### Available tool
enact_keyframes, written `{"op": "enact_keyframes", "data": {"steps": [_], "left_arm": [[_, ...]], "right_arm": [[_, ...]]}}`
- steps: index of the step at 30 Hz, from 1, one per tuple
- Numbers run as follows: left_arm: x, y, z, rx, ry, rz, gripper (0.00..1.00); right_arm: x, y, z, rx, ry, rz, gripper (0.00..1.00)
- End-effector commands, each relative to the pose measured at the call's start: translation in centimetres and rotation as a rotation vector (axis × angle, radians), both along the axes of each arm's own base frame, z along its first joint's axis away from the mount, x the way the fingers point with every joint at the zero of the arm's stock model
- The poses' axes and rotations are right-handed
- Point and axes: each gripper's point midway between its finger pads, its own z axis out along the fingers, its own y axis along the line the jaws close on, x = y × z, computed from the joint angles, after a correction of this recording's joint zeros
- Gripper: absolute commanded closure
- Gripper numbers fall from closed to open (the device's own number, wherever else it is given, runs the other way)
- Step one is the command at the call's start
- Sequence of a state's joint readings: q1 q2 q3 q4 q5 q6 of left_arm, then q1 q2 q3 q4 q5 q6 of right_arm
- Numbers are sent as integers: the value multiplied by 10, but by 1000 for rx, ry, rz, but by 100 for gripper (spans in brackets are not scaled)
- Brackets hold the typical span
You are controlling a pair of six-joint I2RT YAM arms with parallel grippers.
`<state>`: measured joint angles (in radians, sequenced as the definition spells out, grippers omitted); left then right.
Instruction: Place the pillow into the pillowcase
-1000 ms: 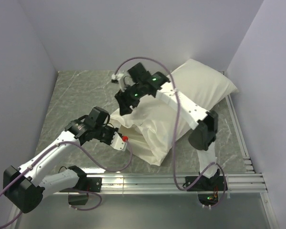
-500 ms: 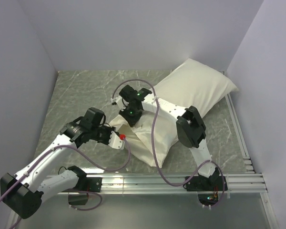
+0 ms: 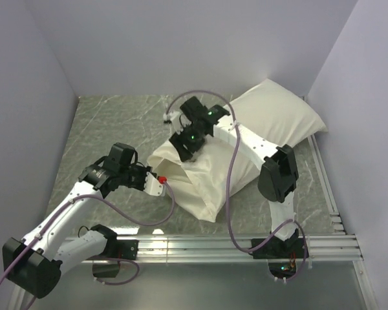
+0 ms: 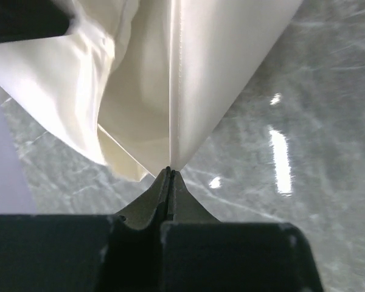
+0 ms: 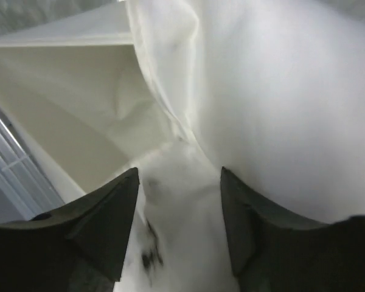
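The plump white pillow (image 3: 278, 119) lies slantwise from the back right corner toward the middle of the table. Its near end sits in the limp cream pillowcase (image 3: 200, 190). My left gripper (image 3: 156, 181) is shut on the pillowcase's thin edge (image 4: 219, 79) at the mouth's left corner and holds it taut; the jaws meet at the fold (image 4: 170, 172). My right gripper (image 3: 184, 147) is at the mouth on top. Its fingers straddle a bulge of the pillow (image 5: 292, 103), spread open, with the pillowcase's open inside (image 5: 67, 103) just ahead.
Grey marble-patterned tabletop (image 3: 110, 129) with lilac walls close on the left, back and right. An aluminium rail (image 3: 246, 245) runs along the near edge, and a ridged strip (image 3: 324, 174) runs along the right side. Purple cables loop over both arms.
My right gripper dipped toward the pillowcase mouth, then drew back and to the right, and the pillow shifted with it. My left gripper moved slightly left, still holding the edge.
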<state>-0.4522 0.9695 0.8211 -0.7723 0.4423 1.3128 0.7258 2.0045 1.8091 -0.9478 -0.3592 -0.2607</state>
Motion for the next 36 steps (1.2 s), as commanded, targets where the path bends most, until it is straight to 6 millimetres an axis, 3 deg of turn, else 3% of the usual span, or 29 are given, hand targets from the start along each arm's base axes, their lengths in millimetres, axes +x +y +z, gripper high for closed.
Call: {"op": "enact_keyframes", "data": {"steps": [1,2,3,6,8,14,15,16,17,18,19,20,23,27,28,30,32,33,34,36], "left_arm": [[19,8,6,26,-82,38,100],[22,7,7,17,-92,44,100],[25,5,9,12,-100,44,100],[37,-1,12,-8,-128,62,100],[45,-3,16,-19,-149,80,100],[55,-4,11,-34,-178,113,100],[57,-6,11,-45,-186,118,100],[59,-7,13,-57,-195,129,100],[62,-8,16,-71,-207,140,100],[68,-11,22,-90,-243,145,100],[70,-14,24,-118,-239,168,100],[73,-17,27,-142,-244,180,100],[79,-37,43,-263,-253,207,100],[75,-72,60,-401,-238,188,100],[80,-78,75,-458,-282,189,100],[79,-86,83,-494,-307,171,100],[80,-90,74,-468,-294,162,100],[81,-91,70,-453,-287,161,100],[83,-90,66,-443,-276,173,100],[82,-88,49,-402,-222,192,100]], "right_arm": [[29,-7,83,88,-149,-86,34],[34,-2,82,76,-154,-85,27],[46,1,101,76,-227,-89,27],[50,7,82,-35,-243,-69,26],[39,12,57,-102,-192,-50,25],[34,-8,-24,-312,-159,-50,24],[29,-17,-44,-356,-118,-43,35],[23,-20,-53,-360,-77,-30,35],[14,-19,-57,-337,-17,-11,58],[6,-18,-58,-314,43,-6,69],[3,-18,-57,-285,90,-10,80],[-10,-7,-56,-222,174,22,99],[-20,18,-31,-86,256,31,100],[-25,55,23,133,282,73,100],[-27,57,37,175,274,88,100],[-22,58,54,255,278,86,100],[-7,46,69,269,224,47,100],[0,39,72,258,199,25,92],[6,29,79,245,159,1,59],[17,3,93,249,123,-62,33]]}}
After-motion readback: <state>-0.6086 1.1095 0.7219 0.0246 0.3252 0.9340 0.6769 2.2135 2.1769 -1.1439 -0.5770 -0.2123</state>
